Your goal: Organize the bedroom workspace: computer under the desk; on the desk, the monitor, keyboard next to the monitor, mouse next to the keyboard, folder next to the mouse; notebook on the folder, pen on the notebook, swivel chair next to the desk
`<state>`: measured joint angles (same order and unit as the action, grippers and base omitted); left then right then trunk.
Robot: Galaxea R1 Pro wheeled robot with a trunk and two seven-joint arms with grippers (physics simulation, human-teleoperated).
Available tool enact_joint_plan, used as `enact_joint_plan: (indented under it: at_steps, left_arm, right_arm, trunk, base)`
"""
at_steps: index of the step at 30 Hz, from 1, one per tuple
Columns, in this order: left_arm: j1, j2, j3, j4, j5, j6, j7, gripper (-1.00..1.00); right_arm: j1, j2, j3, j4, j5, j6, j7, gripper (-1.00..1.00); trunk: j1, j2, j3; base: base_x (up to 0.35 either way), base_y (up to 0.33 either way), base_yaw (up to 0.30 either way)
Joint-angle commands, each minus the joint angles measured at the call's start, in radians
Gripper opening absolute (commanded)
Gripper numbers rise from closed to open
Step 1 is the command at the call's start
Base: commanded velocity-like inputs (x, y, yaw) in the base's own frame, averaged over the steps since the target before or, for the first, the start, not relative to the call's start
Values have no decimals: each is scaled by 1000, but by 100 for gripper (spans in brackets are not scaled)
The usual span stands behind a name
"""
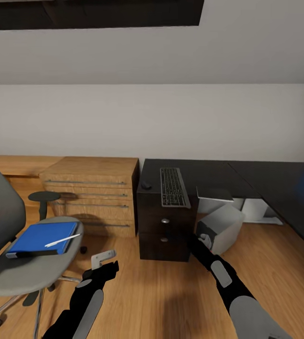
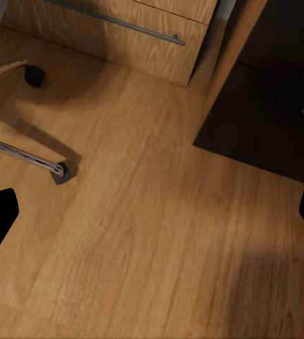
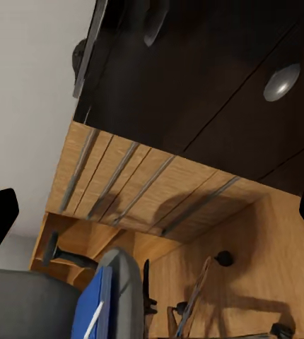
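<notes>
A: Item one, step in hand. Your right gripper sits low beside the desk drawers, just by the computer, which stands tilted under the desk. I'd judge you are settling the tower there. Fingers spread apart in the right wrist view, nothing between them.

B: And the left?

A: Left gripper hangs over bare floor, fingers apart, empty.

B: Item two, stock still to move?

A: Folder flat on the swivel chair seat, pen lying across it. Keyboard already on the desktop, a small dark mouse near it. Your next move probably calls for turning left to the chair and taking the folder by an edge.

B: Item three, room?

A: Wood plank floor, pale wall, a light-wood chest of drawers just apart from the desk's drawer side.
</notes>
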<state>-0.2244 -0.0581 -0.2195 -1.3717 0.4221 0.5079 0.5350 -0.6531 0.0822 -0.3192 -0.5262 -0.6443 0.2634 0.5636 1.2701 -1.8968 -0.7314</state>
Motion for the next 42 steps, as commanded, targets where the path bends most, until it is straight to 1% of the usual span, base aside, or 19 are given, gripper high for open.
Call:
enact_joint_plan:
  at_steps: [1,2,3,4,5,6,8,9,10,18,22,31,42]
  left_arm:
    - [-1,0,-1,-1,10,1,10,100]
    - [-1,0,-1,-1,10,1,10,100]
    - [-1,0,-1,-1,10,1,10,100]
    - [-1,0,-1,-1,11,1,10,100]
    - [-1,0,-1,-1,11,2,10,100]
    - [-1,0,-2,-1,11,3,10,100]
    - [-1,-1,-10,-1,12,3,10,100]
    - [-1,-1,-22,2,12,2,10,100]
    - [-1,0,-51,23,11,0,10,100]
    - [-1,0,-71,39,13,3,8,100]
    - [-1,-1,-79,53,12,3,7,100]
    - [-1,-3,-84,61,12,3,5,100]
    - [0,-3,-90,62,14,2,5,100]
  right_arm:
    - [-6,2,-18,-43,-76,12,-77,100]
    - [-8,2,-20,-57,-117,12,-108,100]
    - [-8,2,-21,-62,-138,11,-121,100]
    - [-9,2,-21,-68,-182,9,-141,100]
    - [-10,6,-21,-52,-253,-4,-173,100]
    - [-11,8,-21,-35,-273,-12,-184,100]
    - [-11,15,-21,-13,-294,-22,-195,100]
    - [-10,19,-21,-10,-299,-26,-196,100]
    - [-10,29,-20,-8,-307,-43,-196,100]
    - [-10,34,-20,-9,-309,-63,-196,100]
    - [-10,35,-19,-9,-311,-65,-194,100]
    - [-10,45,-17,-9,-311,-65,-163,100]
    - [-10,48,-17,-9,-312,-59,-164,100]
  trunk:
    - [4,-8,-4]
    - [8,-15,-7]
    - [8,-15,-7]
    - [8,-15,-7]
    - [8,-15,-7]
    - [8,-15,-7]
    - [8,-15,-7]
    - [8,-15,-7]
    - [8,-15,-7]
    - [8,-15,-7]
    - [8,-15,-7]
    - [8,-15,-7]
    - [-34,62,27]
  base:
    - [0,0,0]
    - [0,0,0]
    - [0,0,0]
    - [0,0,0]
    - [0,0,0]
    - [0,0,0]
    - [0,0,0]
    - [0,0,0]
    - [8,0,0]
    - [169,0,0]
    - [52,0,0]
    - [137,0,0]
    - [8,0,0]
